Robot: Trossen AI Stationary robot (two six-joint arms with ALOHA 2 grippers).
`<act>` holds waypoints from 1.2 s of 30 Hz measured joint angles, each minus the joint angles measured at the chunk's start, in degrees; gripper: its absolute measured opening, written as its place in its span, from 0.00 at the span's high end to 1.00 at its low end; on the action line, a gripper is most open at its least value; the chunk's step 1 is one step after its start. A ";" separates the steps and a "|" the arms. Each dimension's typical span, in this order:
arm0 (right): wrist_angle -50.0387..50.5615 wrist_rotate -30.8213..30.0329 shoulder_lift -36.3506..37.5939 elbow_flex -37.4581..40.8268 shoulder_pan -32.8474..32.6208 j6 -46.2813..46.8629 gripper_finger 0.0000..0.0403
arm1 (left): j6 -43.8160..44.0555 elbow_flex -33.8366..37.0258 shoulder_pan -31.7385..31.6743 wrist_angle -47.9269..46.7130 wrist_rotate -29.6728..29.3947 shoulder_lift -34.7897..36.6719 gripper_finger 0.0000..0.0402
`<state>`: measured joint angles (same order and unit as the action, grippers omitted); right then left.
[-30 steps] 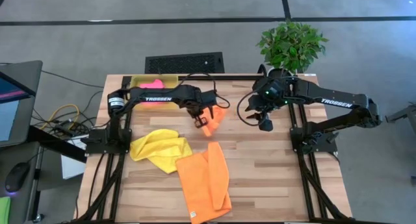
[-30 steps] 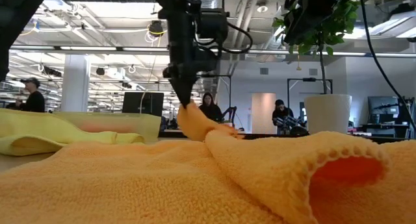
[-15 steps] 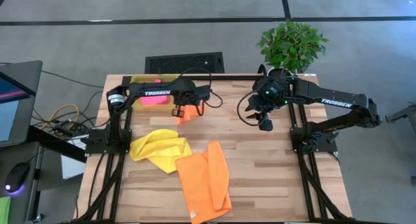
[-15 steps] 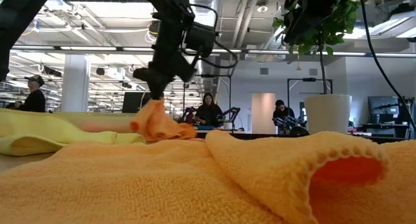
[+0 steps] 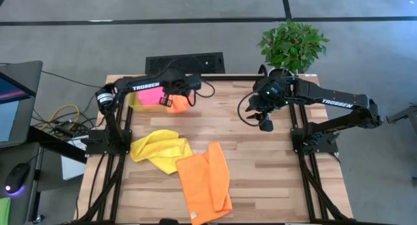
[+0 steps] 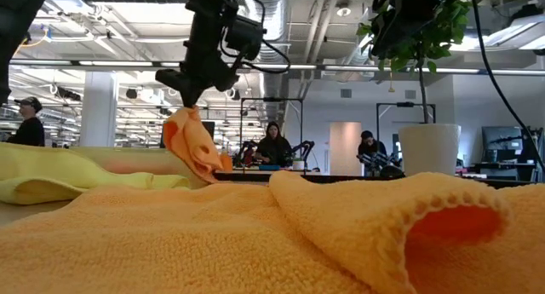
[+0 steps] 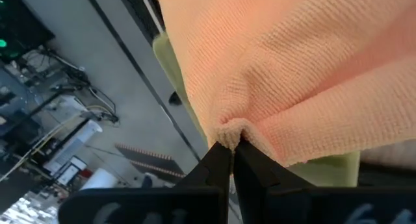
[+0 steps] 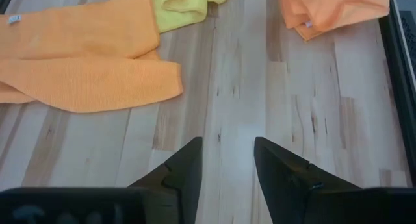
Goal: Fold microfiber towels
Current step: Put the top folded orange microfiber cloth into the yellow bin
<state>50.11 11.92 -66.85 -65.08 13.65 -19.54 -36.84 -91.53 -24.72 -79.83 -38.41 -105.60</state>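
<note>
Left wrist view: orange towel [image 7: 312, 74] hides most beyond left tool [image 7: 233, 149].

The left claw [image 5: 171, 102] is hanging at the bench's [image 5: 273, 173] far left, pinching a bunched towel [image 5: 177, 104] beside the bin [image 5: 135, 98]. Two more towels [image 5: 161, 149] [image 5: 205, 180] are lying side by side nearer the front. The right claw [image 5: 266, 126] is hovering spread at the far right, before a potted plant [image 5: 292, 45].

— What can't you make out?
— The left pincer [image 5: 171, 101] hides under its arm from above; the pink towel [image 5: 150, 95] is partly covered.
— And low down?
— The near orange towel [image 6: 255, 243] blocks the worktop and runs off-frame.
</note>
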 joint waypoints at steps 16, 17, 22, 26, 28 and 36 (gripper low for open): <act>0.11 -0.02 0.00 0.00 0.00 -0.49 0.61 | -6.52 0.76 -10.07 -7.14 -0.42 -0.44 1.00; 0.11 0.00 0.00 0.00 0.00 -0.51 0.61 | -7.42 1.29 -10.53 -7.50 0.20 -0.44 1.00; 0.13 -0.02 0.00 0.00 0.00 -0.58 0.60 | -11.44 5.12 -12.54 -6.51 -1.14 -0.44 1.00; 0.13 0.00 0.00 0.00 0.01 -0.58 0.60 | -12.12 7.79 -14.47 -5.81 -2.16 -0.44 1.00; 0.13 0.00 0.00 0.00 0.00 -0.58 0.61 | -12.39 8.68 -15.22 -5.74 -2.89 -0.44 1.00; 0.13 0.00 0.00 0.00 0.00 -0.54 0.61 | -16.27 10.11 -18.73 -1.08 -4.47 -0.44 1.00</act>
<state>50.24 11.92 -66.85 -65.08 13.65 -20.08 -53.11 -81.41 -43.44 -80.91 -42.87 -106.04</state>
